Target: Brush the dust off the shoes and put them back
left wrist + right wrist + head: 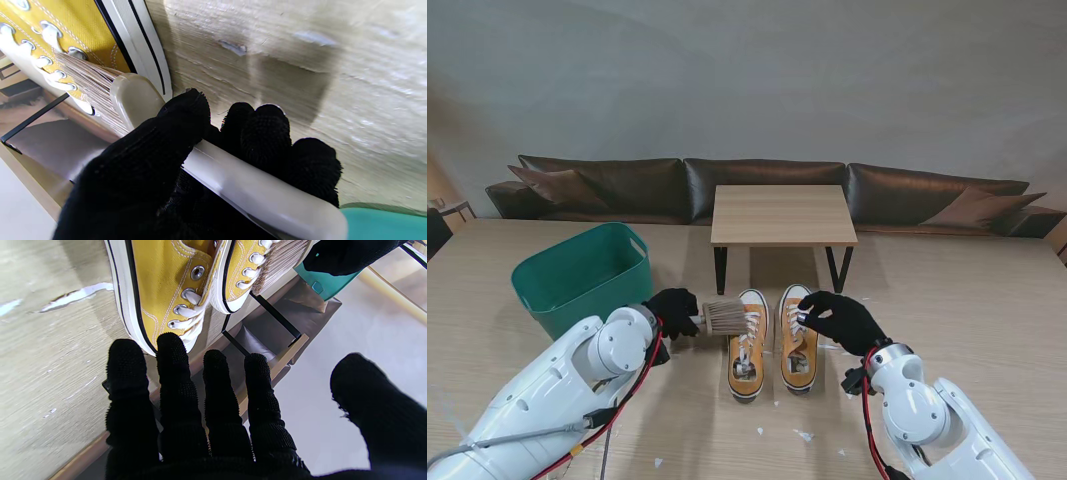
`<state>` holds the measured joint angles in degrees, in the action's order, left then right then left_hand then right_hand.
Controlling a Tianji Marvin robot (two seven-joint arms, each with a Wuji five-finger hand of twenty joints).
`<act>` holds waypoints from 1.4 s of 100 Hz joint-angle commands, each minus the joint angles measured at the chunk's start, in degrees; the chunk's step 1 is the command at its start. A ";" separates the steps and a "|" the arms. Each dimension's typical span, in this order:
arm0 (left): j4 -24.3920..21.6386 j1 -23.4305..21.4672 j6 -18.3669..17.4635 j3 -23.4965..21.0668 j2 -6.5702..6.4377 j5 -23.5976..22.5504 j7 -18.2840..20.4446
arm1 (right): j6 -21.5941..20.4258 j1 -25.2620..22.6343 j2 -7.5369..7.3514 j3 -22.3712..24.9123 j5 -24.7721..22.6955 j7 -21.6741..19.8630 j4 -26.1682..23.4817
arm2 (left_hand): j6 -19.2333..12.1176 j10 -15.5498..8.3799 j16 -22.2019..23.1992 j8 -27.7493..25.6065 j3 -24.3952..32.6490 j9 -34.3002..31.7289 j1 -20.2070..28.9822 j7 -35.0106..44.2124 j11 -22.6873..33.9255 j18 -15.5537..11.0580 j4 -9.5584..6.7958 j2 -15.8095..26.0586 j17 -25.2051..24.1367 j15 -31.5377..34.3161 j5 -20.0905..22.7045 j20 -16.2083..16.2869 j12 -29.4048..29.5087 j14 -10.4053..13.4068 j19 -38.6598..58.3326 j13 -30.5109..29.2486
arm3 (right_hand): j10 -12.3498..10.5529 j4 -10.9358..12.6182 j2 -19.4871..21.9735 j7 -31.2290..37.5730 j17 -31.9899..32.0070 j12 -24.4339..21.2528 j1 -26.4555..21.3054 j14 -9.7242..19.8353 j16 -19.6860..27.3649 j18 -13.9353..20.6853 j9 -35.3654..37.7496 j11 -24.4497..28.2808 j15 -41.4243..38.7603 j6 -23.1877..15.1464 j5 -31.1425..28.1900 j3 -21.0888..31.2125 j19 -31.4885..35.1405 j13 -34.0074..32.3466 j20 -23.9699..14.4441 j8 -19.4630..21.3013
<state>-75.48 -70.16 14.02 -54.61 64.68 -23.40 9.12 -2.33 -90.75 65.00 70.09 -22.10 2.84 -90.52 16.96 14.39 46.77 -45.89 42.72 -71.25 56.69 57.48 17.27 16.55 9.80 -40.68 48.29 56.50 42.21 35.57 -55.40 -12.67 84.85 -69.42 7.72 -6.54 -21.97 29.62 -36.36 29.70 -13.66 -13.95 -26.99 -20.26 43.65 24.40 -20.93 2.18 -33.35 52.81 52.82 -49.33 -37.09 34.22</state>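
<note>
On the table just before the small bench (784, 214), your two yellow shoes (772, 342) sit side by side. Your left hand (673, 311) grips the brush (724, 317), bristles on the left shoe's laces. Your right hand (845, 320) hovers spread at the right shoe's toe, holding nothing. Brushing looks underway; putting them back remains, and white flecks (803, 435) litter the table.

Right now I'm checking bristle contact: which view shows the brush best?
The left wrist view: the brush fills it, bristles on the left shoe's laces, left hand gripping its handle. The stand view shows it small; the right wrist view shows only its bristles.
</note>
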 commanded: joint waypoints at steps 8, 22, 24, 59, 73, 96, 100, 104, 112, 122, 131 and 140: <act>-2.03 -2.21 1.16 -1.44 -1.10 -1.50 1.76 | 0.08 -0.10 0.06 -0.27 0.14 -1.03 0.08 | -2.38 3.07 -0.09 -1.20 3.45 -3.16 5.48 6.09 0.46 -0.99 -1.18 1.18 1.09 1.81 3.96 -0.20 0.37 2.58 2.32 -2.71 | 1.00 1.64 1.72 0.37 14.43 -0.23 0.50 -0.43 -0.41 -1.79 0.62 0.30 -0.57 0.11 1.32 -1.56 1.14 -0.50 -0.60 -0.84; -4.75 -4.45 1.62 -3.39 -1.92 -4.23 2.88 | 0.11 -0.05 0.01 -0.34 0.30 -1.35 0.15 | -2.43 2.96 -0.09 -1.26 3.36 -3.12 5.48 6.06 0.46 -1.07 -1.20 1.24 1.09 1.71 3.99 -0.14 0.38 2.69 2.34 -2.70 | 1.08 1.64 1.85 0.36 14.45 -0.22 0.53 -0.55 -0.42 -1.82 0.60 0.28 -0.59 0.12 1.33 -1.67 1.14 -0.50 -0.62 -0.83; -5.17 -4.78 1.64 -3.70 -2.01 -4.60 3.00 | 0.11 -0.04 0.00 -0.34 0.31 -1.40 0.16 | -2.50 3.04 -0.08 -1.27 3.37 -3.11 5.49 6.05 0.45 -1.10 -1.22 1.25 1.09 1.70 3.98 -0.14 0.39 2.68 2.34 -2.71 | 1.05 1.64 1.87 0.35 14.48 -0.22 0.52 -0.54 -0.42 -1.82 0.59 0.28 -0.60 0.11 1.35 -1.69 1.12 -0.52 -0.62 -0.83; -14.29 -9.39 -0.58 -9.45 -3.30 -8.71 5.83 | 0.45 0.33 0.01 -0.72 0.32 -1.47 0.51 | -2.89 2.73 -0.18 -1.31 3.22 -3.22 5.32 6.05 0.42 -1.59 -1.19 1.19 1.20 1.45 4.09 -0.21 0.52 2.96 2.10 -2.78 | 1.08 1.66 2.02 0.27 14.50 -0.22 0.46 -0.56 -0.40 -1.77 0.55 0.26 -0.58 0.16 1.22 -1.92 1.09 -0.45 -0.66 -0.83; -15.00 -8.73 -1.52 -9.14 -2.84 -5.98 5.05 | 0.46 0.34 -0.01 -0.85 0.40 -1.64 0.57 | -2.88 2.82 -0.19 -1.29 3.19 -3.25 5.31 6.00 0.42 -1.63 -1.16 1.14 1.26 1.47 4.07 -0.23 0.57 2.97 2.03 -2.80 | 1.03 1.67 2.09 0.25 14.49 -0.21 0.48 -0.47 -0.41 -1.80 0.52 0.28 -0.60 0.12 1.22 -1.99 1.09 -0.42 -0.68 -0.82; -9.68 -3.55 -2.38 -4.35 -1.15 0.38 2.02 | 0.66 0.51 0.00 -1.01 0.46 -1.69 0.82 | -2.51 3.01 -0.20 -1.23 3.21 -3.36 5.45 5.84 0.40 -1.13 -1.14 1.01 1.38 1.61 4.22 -0.21 0.70 2.73 2.03 -2.83 | 1.08 1.69 2.10 0.21 14.49 -0.21 0.37 -0.44 -0.40 -1.71 0.49 0.29 -0.61 0.14 1.32 -2.06 1.10 -0.43 -0.70 -0.80; -8.32 -2.45 -2.53 -3.32 -0.82 1.24 1.52 | 0.73 0.56 0.01 -1.05 0.48 -1.69 0.88 | -2.46 3.08 -0.20 -1.24 3.23 -3.37 5.51 5.83 0.39 -1.05 -1.14 0.96 1.39 1.64 4.25 -0.21 0.73 2.68 2.03 -2.84 | 1.10 1.69 2.06 0.22 14.54 -0.21 0.37 -0.56 -0.40 -1.74 0.46 0.29 -0.61 0.22 1.28 -2.05 1.07 -0.39 -0.69 -0.80; -6.90 -1.33 -2.71 -2.27 -0.55 2.01 1.28 | 0.81 0.61 0.01 -1.09 0.49 -1.68 0.94 | -2.55 3.02 -0.21 -1.27 3.20 -3.40 5.42 5.85 0.41 -1.01 -1.12 0.99 1.43 1.68 4.29 -0.20 0.74 2.70 2.04 -2.85 | 1.14 1.69 2.09 0.20 14.51 -0.21 0.39 -0.46 -0.40 -1.69 0.49 0.30 -0.61 0.19 1.33 -2.05 1.08 -0.40 -0.70 -0.80; -4.12 0.70 -2.84 -0.26 0.03 3.37 0.74 | 0.91 0.68 0.03 -1.13 0.61 -1.69 1.02 | -2.53 3.09 -0.22 -1.29 3.28 -3.48 5.40 5.81 0.44 -0.93 -1.12 0.94 1.49 1.74 4.32 -0.20 0.77 2.66 2.05 -2.85 | 1.15 1.68 2.08 0.22 14.57 -0.21 0.34 -0.58 -0.40 -1.75 0.48 0.30 -0.61 0.17 1.28 -2.07 1.06 -0.38 -0.70 -0.79; -0.81 2.71 -2.83 1.89 0.58 4.39 0.39 | 0.91 0.76 0.03 -1.22 0.64 -1.71 1.16 | -2.58 2.97 -0.27 -1.35 3.32 -3.46 5.37 5.80 0.46 -0.95 -1.10 0.92 1.52 1.76 4.29 -0.20 0.81 2.77 2.05 -2.84 | 1.12 1.68 2.11 0.20 14.57 -0.22 0.35 -0.55 -0.40 -1.69 0.46 0.29 -0.61 0.17 1.30 -2.10 1.06 -0.35 -0.71 -0.79; 1.45 3.70 -2.33 3.12 0.97 5.03 0.09 | 0.86 0.82 0.04 -1.28 0.73 -1.76 1.27 | -2.45 3.24 -0.30 -1.38 3.42 -3.46 5.47 5.77 0.45 -0.88 -1.10 0.80 1.47 1.79 4.37 -0.20 0.85 2.58 2.06 -2.84 | 1.17 1.68 2.14 0.21 14.57 -0.20 0.31 -0.53 -0.39 -1.74 0.54 0.33 -0.59 0.18 1.31 -2.09 1.05 -0.32 -0.71 -0.79; 2.69 3.89 -1.56 3.67 0.97 4.63 0.16 | 0.78 0.90 0.02 -1.38 0.75 -1.86 1.39 | -2.49 3.12 -0.34 -1.40 3.39 -3.42 5.35 5.73 0.47 -0.88 -1.07 0.88 1.47 1.79 4.34 -0.19 0.85 2.67 2.09 -2.81 | 1.04 1.67 2.18 0.17 14.57 -0.22 0.36 -0.48 -0.40 -1.72 0.42 0.28 -0.64 0.18 1.36 -2.18 1.05 -0.45 -0.72 -0.80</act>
<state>-73.13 -66.01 11.64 -50.95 65.33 -18.52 8.06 -1.49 -89.73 64.87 68.98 -21.40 1.98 -89.19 16.92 14.39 46.71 -45.90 42.75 -71.82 57.60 57.48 17.26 16.67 9.80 -40.59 48.30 56.51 43.03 35.57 -54.78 -12.67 84.85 -69.43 7.84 -6.53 -21.67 29.62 -36.34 29.70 -13.66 -14.00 -26.99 -20.33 43.65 24.40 -20.93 2.42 -33.35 52.78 52.82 -49.33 -37.09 34.22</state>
